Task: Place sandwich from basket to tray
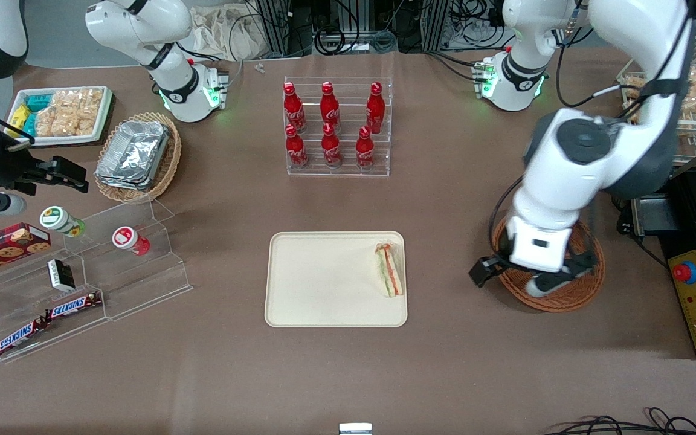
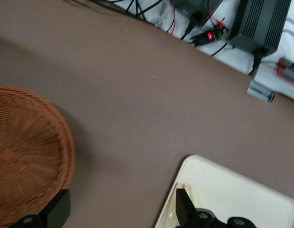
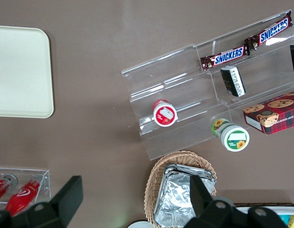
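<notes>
Brown matte worktop (image 1: 444, 205) carries everything. On it, the sandwich (image 1: 389, 269) lies flat on the tray (image 1: 324, 284), at the tray's three o'clock edge in the front view, its long side running along the rim. It is a triangular wedge of white bread with orange-red and green filling stripes, in clear wrap. No writing can be read on it.

At three o'clock from the tray, well apart from it, sits the basket (image 1: 583, 290), round, reddish-brown wicker; in the left wrist view its woven bowl (image 2: 28, 152) shows nothing in it. The end effector (image 1: 526, 279) hangs above the basket; its fingers (image 2: 56, 209) stand spread wide, released, holding nothing, one over the basket rim and one over the worktop beside it. Bare worktop lies between basket and tray.

At twelve o'clock from the tray stands a clear rack of red Coca-Cola bottles (image 1: 336, 127). At nine o'clock, toward the parked arm's end, a clear stepped stand (image 1: 112, 266) holds two bars marked SNICKERS (image 1: 46, 320), small dark packets, and two capped cups. A red cookie box (image 1: 3, 244) lies beside it. At eleven o'clock, a tan wicker basket holds foil containers (image 1: 133, 154).
</notes>
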`<state>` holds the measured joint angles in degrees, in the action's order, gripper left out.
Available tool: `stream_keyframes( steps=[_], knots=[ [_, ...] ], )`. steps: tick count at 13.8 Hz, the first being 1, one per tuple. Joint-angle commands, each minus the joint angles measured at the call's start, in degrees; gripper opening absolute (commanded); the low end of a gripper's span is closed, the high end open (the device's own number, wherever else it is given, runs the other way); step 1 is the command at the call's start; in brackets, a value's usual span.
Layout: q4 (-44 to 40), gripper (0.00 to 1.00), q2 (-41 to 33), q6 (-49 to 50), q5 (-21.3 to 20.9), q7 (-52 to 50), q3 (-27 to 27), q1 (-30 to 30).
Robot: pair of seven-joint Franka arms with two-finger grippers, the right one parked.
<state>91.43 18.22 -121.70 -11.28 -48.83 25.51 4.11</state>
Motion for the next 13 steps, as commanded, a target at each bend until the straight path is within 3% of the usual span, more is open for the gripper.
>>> stream_keyframes(
  steps=[1,4,6,9,13],
  knots=[
    [-7.1,1.0,-1.8,15.6,7.1,13.2,-3.6,1.2],
    [-7.2,1.0,-7.7,28.1,13.6,28.1,-12.1,0.2],
    [-6.7,1.0,-11.3,36.3,14.1,32.5,-17.3,-2.1],
    [-3.1,1.0,-17.6,39.1,13.9,33.3,-18.5,-2.7],
    [-3.9,1.0,-17.5,40.0,13.3,32.7,-18.3,-3.6]
  ],
)
